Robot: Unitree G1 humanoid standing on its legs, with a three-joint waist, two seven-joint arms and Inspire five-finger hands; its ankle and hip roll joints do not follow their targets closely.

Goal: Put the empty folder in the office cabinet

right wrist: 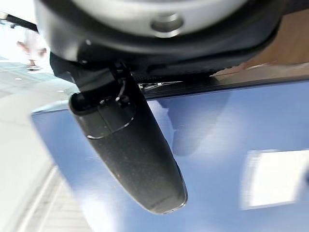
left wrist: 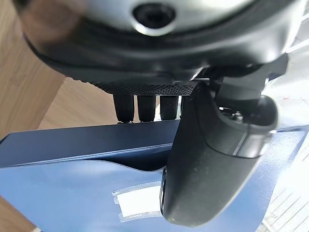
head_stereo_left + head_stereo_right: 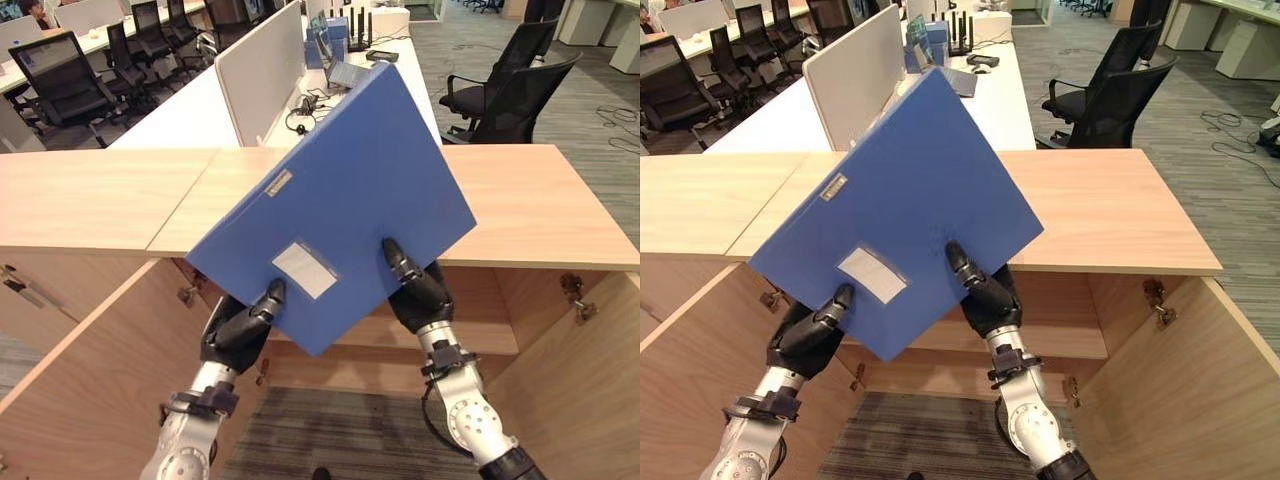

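Blue folder [image 3: 345,190] held tilted above the open cabinet [image 3: 560,350], pinched by left robot hand [image 3: 240,330], right robot hand [image 3: 415,290] open at its edge. Best lowered level, kept clear of the tabletop [image 3: 540,200] edge.

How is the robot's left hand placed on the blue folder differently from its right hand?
The left hand grips the flat blue plastic folder low down, near its bottom corner beside the white label pocket; the right hand is open higher up, along the lower right edge. The left thumb lies slanted on the cover; the right thumb points more steeply up it. Both hands are dark, with the thumb in front of the folder, but only the left pinches it and holds it tilted above the open wooden cabinet.
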